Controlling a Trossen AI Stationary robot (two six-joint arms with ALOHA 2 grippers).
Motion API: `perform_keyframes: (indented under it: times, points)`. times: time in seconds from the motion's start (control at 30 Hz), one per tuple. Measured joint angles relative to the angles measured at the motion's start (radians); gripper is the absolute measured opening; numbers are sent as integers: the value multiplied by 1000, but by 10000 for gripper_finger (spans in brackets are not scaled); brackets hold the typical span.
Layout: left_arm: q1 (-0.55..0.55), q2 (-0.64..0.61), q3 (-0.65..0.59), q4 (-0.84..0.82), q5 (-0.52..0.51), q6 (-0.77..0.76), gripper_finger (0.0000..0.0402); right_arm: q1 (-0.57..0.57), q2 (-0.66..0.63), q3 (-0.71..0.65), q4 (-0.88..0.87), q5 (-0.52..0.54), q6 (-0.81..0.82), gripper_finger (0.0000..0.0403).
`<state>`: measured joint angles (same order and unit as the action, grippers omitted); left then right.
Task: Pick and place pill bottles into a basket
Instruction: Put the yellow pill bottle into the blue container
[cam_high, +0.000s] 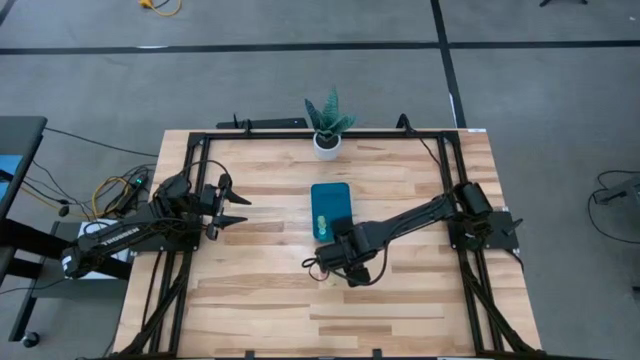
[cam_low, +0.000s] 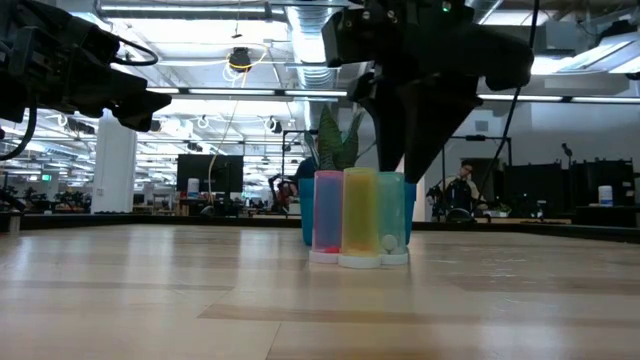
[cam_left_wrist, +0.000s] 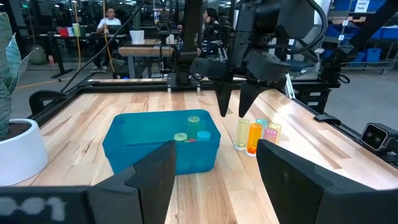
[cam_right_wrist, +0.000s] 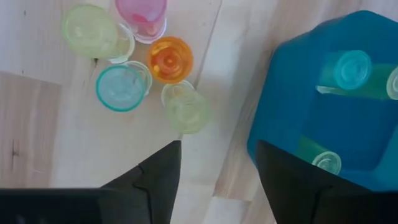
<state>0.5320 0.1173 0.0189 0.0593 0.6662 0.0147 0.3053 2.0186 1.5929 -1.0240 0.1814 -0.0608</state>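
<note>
Several small pill bottles stand upright on their caps in a cluster on the table: pink (cam_right_wrist: 142, 12), orange (cam_right_wrist: 170, 59), teal (cam_right_wrist: 118, 87) and two pale green (cam_right_wrist: 185, 107). They also show in the low view (cam_low: 360, 215) and the left wrist view (cam_left_wrist: 254, 137). The teal-blue basket (cam_high: 330, 208) lies beside them and holds a few bottles (cam_right_wrist: 352, 68). My right gripper (cam_right_wrist: 217, 180) is open, pointing down, above the table between the cluster and the basket, touching nothing. My left gripper (cam_high: 238, 205) is open and empty at the table's left.
A potted plant in a white pot (cam_high: 327, 125) stands at the far edge, behind the basket. A dark metal frame (cam_high: 300, 133) runs around the table. Bare wood lies toward the near edge (cam_high: 300, 320).
</note>
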Motion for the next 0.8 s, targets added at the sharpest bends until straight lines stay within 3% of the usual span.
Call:
perform_keyframes:
  times: [0.8]
  points:
    - [0, 0, 0, 0, 0, 0, 213, 21, 18, 1, 10, 0, 7, 190]
